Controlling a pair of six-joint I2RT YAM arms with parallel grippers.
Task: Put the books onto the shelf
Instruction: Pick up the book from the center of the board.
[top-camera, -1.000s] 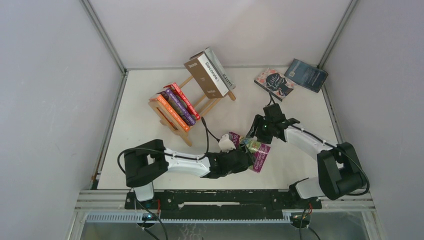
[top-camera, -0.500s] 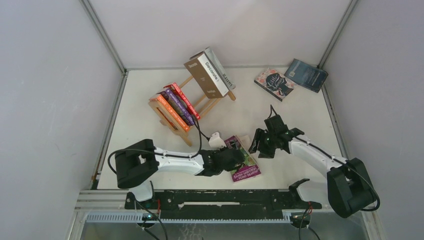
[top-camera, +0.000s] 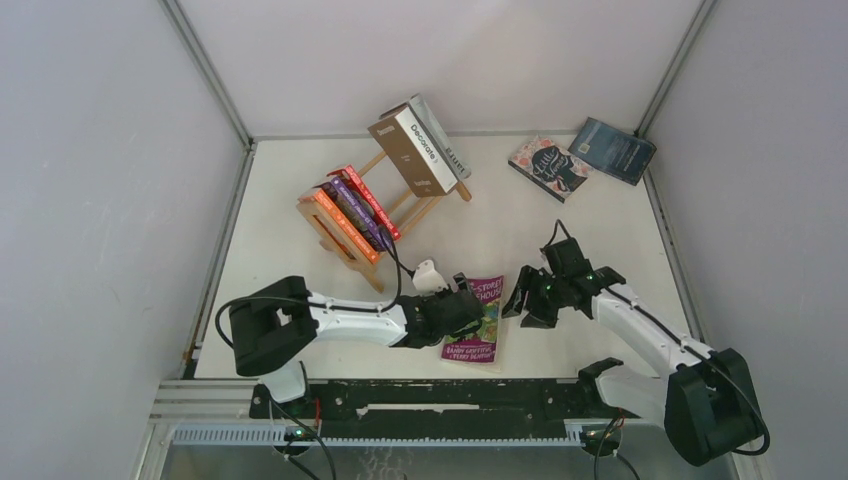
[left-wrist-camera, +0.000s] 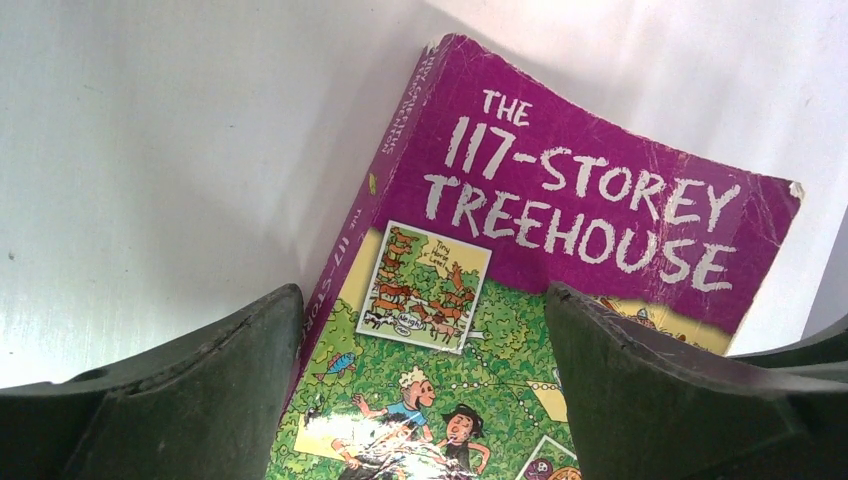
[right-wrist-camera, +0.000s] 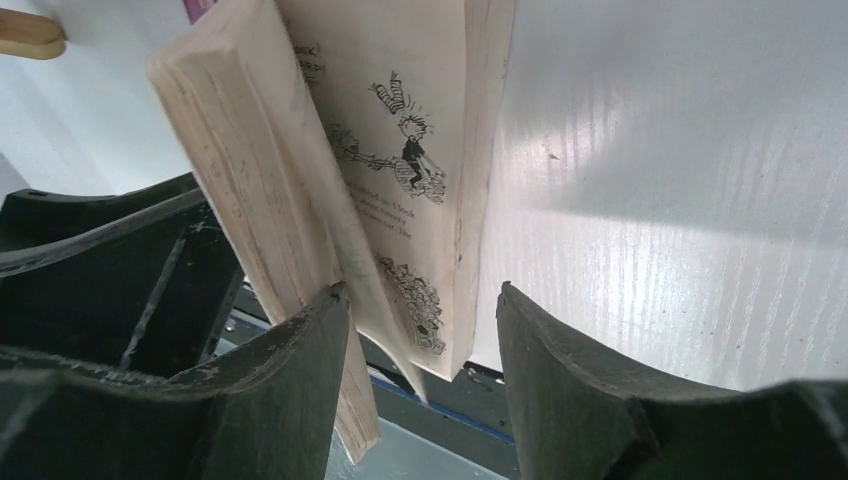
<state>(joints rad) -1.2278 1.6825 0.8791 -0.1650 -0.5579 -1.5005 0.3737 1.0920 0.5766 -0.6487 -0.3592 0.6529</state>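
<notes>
At about 10 o'clock on the white table (top-camera: 270, 300) stands the small light-wood slatted shelf (top-camera: 418, 208). It holds a row of orange, purple and red paperbacks (top-camera: 352, 215). At its far end leans the thick brown book with a white spine (top-camera: 408, 152), and the grey-white book (top-camera: 440, 135) is just behind it.

Near 6 o'clock the left gripper (top-camera: 465, 301) is low over the purple illustrated paperback (top-camera: 480, 325), which lies on the table and not on the shelf. Its dark fingers (left-wrist-camera: 200, 400) stand wide apart, one beside the spine and one over the cover. They clamp nothing – whether they touch the cover we cannot tell.

Just to the right, the right gripper (top-camera: 524, 300) faces the fore-edge of the same paperback. Its jaws are partly apart and the splayed pages show in the gap, but we see no grip.

At 1 to 2 o'clock, well apart from the shelf, a pinkish illustrated book (top-camera: 548, 167) and a dark blue book (top-camera: 612, 150) lie flat side by side.
</notes>
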